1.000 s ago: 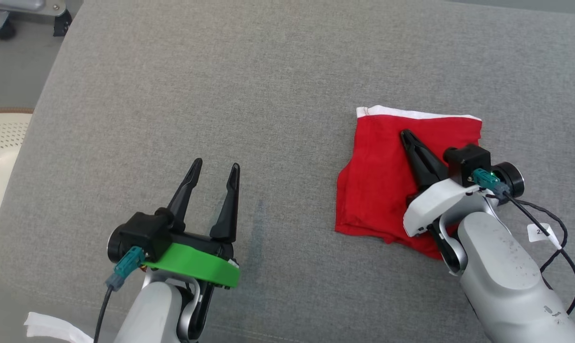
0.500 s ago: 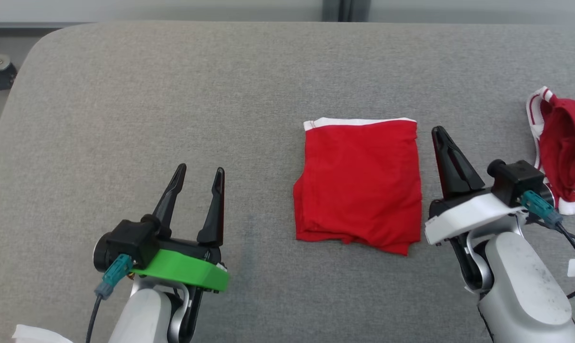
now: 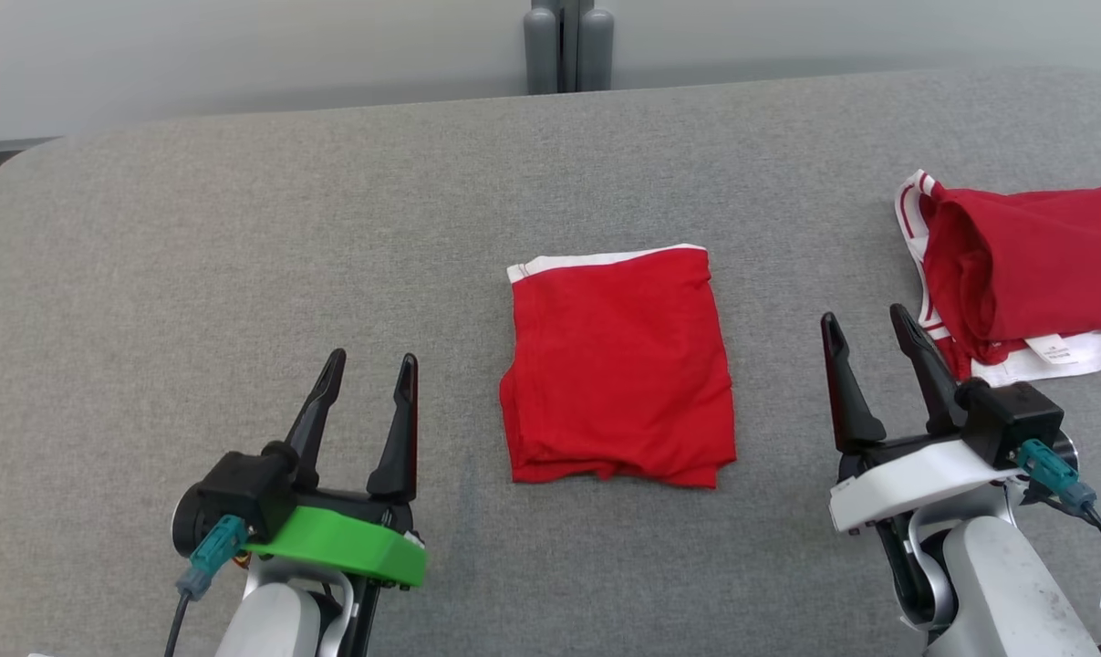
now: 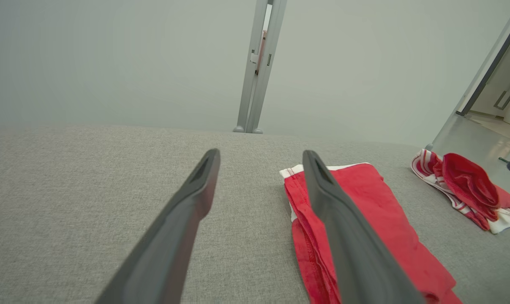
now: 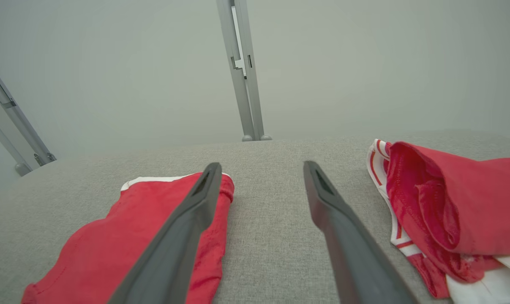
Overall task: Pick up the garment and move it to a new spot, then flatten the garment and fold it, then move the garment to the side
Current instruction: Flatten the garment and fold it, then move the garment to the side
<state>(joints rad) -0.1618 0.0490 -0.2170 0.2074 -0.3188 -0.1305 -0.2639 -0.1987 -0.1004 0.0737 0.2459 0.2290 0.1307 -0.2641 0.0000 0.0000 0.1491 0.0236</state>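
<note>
Stretching wide, the grey padded surface (image 3: 240,228) offers open room from 9 to 12 o'clock. The folded red garment (image 3: 618,365) lies at centre, its white-banded edge toward 12. A red-and-white pile (image 3: 1024,274) sits at 3, against the frame edge. The left gripper (image 3: 372,359) at 7 and the right gripper (image 3: 865,316) at 4 both gape wide, holding nothing.

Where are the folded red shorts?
The folded red shorts lie flat on the grey surface, mid head view, between the left gripper and the right gripper.
</note>
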